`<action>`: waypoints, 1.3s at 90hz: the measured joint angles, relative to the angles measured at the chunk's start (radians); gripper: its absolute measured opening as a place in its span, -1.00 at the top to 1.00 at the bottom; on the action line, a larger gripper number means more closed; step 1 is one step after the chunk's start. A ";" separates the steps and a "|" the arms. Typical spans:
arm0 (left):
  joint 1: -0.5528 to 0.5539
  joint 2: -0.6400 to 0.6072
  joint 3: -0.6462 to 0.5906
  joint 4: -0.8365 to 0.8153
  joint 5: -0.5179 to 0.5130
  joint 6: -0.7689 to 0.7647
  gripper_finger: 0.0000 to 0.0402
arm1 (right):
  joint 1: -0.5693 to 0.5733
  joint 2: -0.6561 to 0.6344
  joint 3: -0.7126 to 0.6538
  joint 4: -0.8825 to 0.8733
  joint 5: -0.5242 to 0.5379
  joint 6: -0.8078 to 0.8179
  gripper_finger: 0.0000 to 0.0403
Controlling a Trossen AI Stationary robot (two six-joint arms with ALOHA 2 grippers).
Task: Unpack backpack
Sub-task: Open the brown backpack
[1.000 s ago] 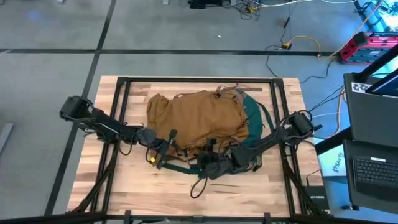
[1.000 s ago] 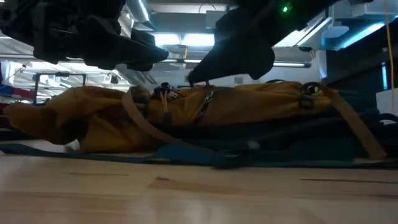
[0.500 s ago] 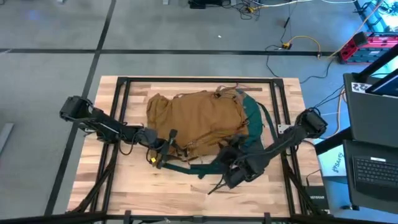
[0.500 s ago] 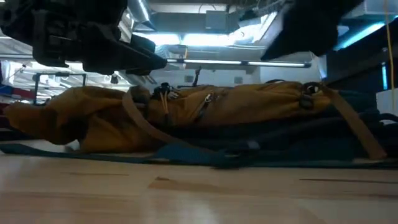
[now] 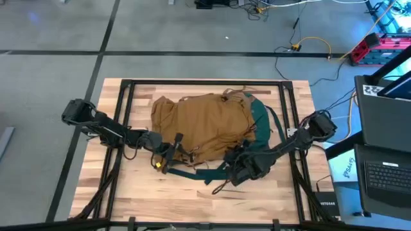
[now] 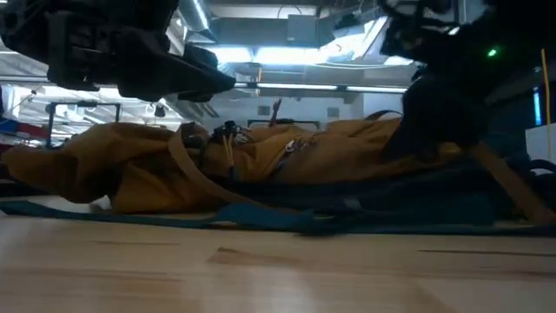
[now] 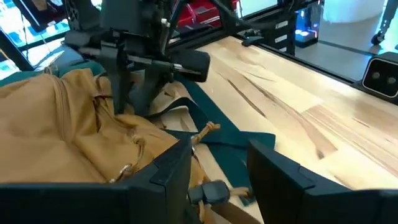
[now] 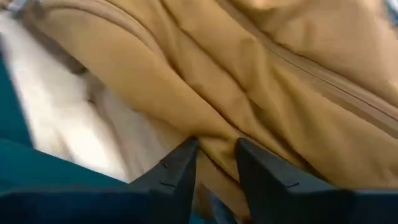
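Observation:
The tan-brown backpack [image 5: 202,125] lies flat on the wooden table, its dark teal back panel and straps [image 5: 260,125] toward the right. My left gripper [image 5: 166,157] hovers open over the near-left corner, with a tan strap and a grey buckle [image 7: 214,190] below the gap between its fingers. My right gripper [image 5: 236,165] is down at the backpack's near-right side and is open against the tan fabric. In the low view it is the dark mass [image 6: 439,113] on the right, low against the pack. My right gripper holds its two fingers apart over the backpack's tan outer fabric [image 8: 214,146], at the pack's near-right side beside a zip seam [image 8: 323,81]. The fingers come slanting down from the near right. The backpack stays lying on the table.
Black frame rails [image 5: 128,96] run along the table's edges. Teal straps [image 5: 192,172] trail from the pack toward the near edge. Bare wood [image 5: 192,199] lies in front of the pack. A laptop [image 5: 385,173] stands beyond the table's right edge.
My right gripper has drawn up and back toward the near-right corner, then come down again against the backpack's near-right side. The tan fabric there lies about as high by the gripper as before.

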 joint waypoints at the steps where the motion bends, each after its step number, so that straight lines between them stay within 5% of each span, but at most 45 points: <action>1: 0.000 0.000 0.000 -0.001 0.000 0.000 0.31 | -0.004 0.000 -0.004 0.020 -0.007 -0.013 0.54; 30: 0.000 0.001 0.001 -0.107 -0.003 -0.009 0.31 | -0.115 0.000 -0.039 0.416 -0.168 -0.349 0.80; 41: -0.001 0.001 0.001 -0.159 -0.088 0.015 0.31 | -0.152 0.000 -0.039 0.521 -0.238 -0.444 0.86; 78: 0.000 0.001 0.001 -0.178 -0.151 0.204 0.31 | -0.179 0.001 -0.039 0.556 -0.271 -0.499 0.86; 117: 0.000 0.011 0.001 -0.143 -0.137 0.226 0.34 | -0.191 0.016 -0.038 0.679 -0.337 -0.572 0.86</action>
